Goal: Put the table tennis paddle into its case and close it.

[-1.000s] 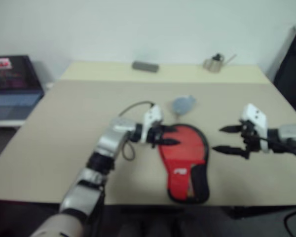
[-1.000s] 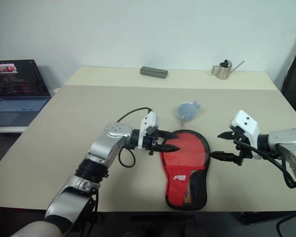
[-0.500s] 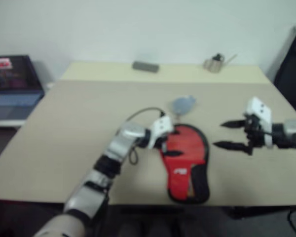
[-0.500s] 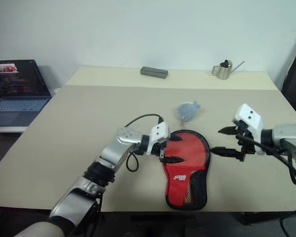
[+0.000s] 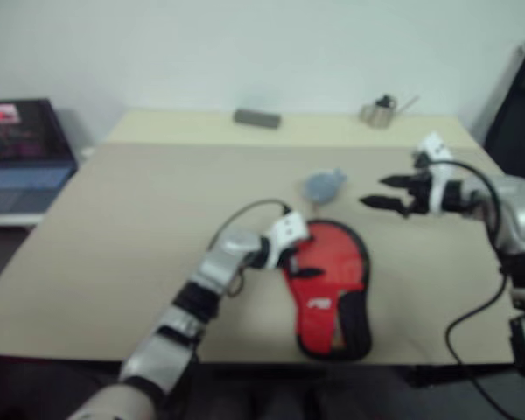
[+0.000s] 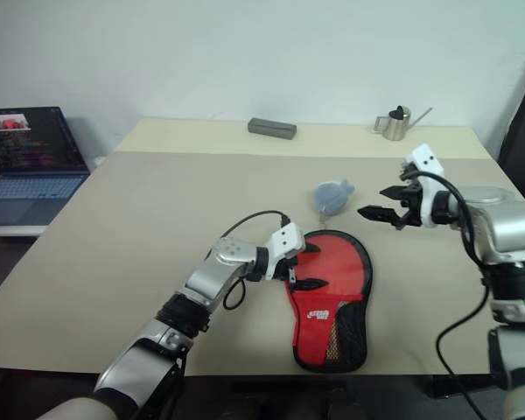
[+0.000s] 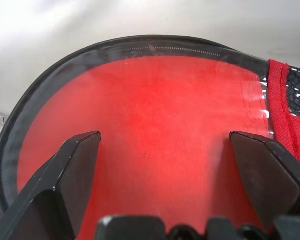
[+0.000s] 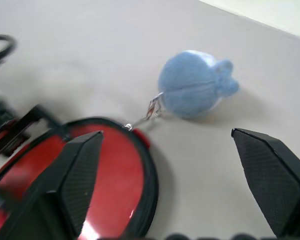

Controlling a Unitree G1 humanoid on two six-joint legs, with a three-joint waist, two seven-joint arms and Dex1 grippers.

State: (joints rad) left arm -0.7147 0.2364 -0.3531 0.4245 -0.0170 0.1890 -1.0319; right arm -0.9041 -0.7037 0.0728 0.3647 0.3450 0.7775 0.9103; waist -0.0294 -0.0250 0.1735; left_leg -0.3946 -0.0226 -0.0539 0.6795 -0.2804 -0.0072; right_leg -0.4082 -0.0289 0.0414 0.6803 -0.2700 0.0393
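Where the worktop (image 6: 140, 227) nears its front edge, the case (image 6: 331, 293) lies flat, round end away from the robot, narrow mesh-lined end toward the edge. Paddle: red face seen through the case's clear window in the left wrist view; handle not discernible. Left gripper (image 6: 300, 268): 2 fingers spread wide, hovering low over the case's round end, holding nothing. Right gripper (image 6: 382, 203): 2 fingers spread wide, empty, raised well apart from the case, beyond its far right side. Blue pouch (image 6: 332, 194): near the case's rim, linked by a small chain.
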